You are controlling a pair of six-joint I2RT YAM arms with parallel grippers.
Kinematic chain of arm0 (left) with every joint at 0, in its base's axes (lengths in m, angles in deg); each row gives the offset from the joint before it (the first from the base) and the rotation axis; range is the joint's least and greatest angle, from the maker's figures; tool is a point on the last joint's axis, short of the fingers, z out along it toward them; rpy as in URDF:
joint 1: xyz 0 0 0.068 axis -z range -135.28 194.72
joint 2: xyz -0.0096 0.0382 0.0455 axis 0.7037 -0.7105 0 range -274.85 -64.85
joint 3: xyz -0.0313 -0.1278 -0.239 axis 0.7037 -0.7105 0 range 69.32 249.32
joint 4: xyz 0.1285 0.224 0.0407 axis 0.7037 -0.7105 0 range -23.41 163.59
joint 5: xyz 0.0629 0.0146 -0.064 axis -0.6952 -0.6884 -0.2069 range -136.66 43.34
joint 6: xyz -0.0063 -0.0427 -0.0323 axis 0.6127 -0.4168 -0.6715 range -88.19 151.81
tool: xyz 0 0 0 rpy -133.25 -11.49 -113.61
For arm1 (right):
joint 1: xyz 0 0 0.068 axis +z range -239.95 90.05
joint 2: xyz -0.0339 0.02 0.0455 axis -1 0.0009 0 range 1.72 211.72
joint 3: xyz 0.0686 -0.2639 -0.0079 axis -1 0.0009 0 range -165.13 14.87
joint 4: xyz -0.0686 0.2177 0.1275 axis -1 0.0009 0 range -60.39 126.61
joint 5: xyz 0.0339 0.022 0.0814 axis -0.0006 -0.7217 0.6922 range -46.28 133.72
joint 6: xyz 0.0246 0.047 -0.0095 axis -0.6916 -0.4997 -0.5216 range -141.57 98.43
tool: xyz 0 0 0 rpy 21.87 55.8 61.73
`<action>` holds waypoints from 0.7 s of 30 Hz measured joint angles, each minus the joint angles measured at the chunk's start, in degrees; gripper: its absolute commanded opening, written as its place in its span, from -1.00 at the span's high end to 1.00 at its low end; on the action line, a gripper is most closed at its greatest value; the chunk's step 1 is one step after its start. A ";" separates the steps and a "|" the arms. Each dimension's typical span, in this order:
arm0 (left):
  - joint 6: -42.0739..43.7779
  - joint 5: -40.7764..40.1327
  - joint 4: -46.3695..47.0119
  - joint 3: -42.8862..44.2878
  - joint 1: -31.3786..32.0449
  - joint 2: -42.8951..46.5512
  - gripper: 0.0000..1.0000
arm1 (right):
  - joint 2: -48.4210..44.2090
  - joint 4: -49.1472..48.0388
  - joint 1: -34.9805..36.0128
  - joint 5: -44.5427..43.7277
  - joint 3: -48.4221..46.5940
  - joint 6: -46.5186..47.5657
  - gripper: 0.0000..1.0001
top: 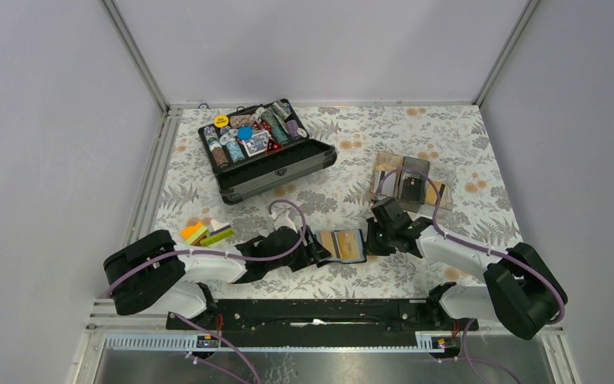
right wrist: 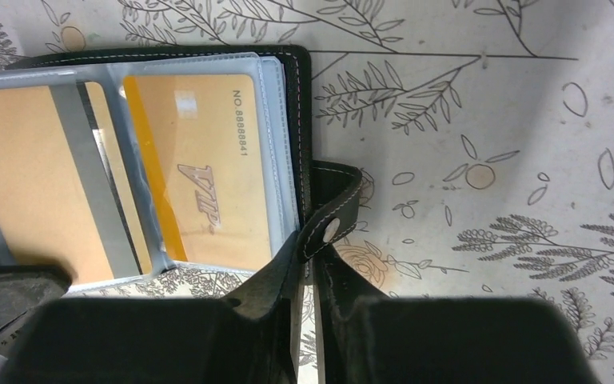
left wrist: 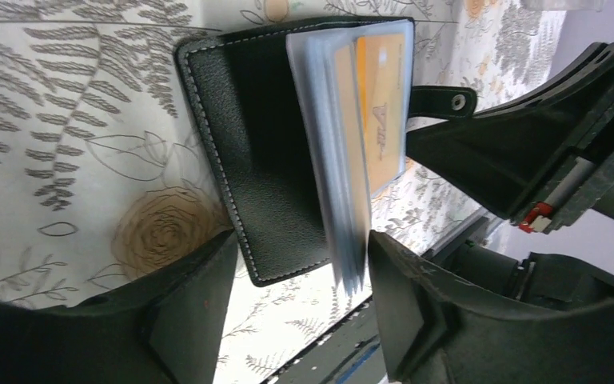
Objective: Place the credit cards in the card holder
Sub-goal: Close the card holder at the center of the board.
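The black card holder (top: 342, 246) lies open on the flowered table between my two grippers. Its clear sleeves hold a yellow-orange VIP card (right wrist: 208, 176) and a tan card with a grey stripe (right wrist: 32, 184). My left gripper (left wrist: 300, 296) stands open, its fingers either side of the holder's near end. The black cover (left wrist: 264, 160) lies flat there, and the sleeves with the orange card (left wrist: 384, 112) stand up beside the right finger. My right gripper (right wrist: 324, 268) is shut on the holder's snap strap (right wrist: 332, 228) at the cover's edge.
A large black chip case (top: 268, 148) full of poker chips stands open at the back left. A clear acrylic tray (top: 412, 180) sits at the back right. Small yellow, orange, white and green pieces (top: 206, 233) lie beside the left arm.
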 measured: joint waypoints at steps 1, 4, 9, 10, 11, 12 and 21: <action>0.04 -0.20 0.07 -0.11 0.00 0.02 -0.09 | 0.24 -0.33 0.09 0.07 -0.07 -0.07 0.77; 0.28 -1.57 -0.68 -0.50 0.00 0.31 0.25 | 0.90 -1.07 0.44 0.13 -0.28 -0.17 0.78; 0.66 -5.05 -5.66 -0.48 -0.02 1.36 0.79 | 1.18 -1.11 0.74 -0.13 -0.50 -0.37 0.79; 0.66 -5.79 -6.73 -0.44 -0.07 1.55 0.85 | 1.38 -1.40 0.83 -0.04 -0.52 -0.59 0.79; 0.66 -6.34 -7.65 -0.17 -0.07 1.60 0.90 | 1.60 -1.79 1.01 -0.04 -0.59 -0.70 0.79; 0.63 -6.58 -8.15 0.13 -0.02 1.62 0.96 | 1.84 -2.19 1.29 -0.04 -0.63 -0.85 0.79; 1.66 -8.98 -13.62 2.23 0.04 2.23 1.00 | 2.78 -3.13 2.71 -0.20 -1.18 -1.44 0.67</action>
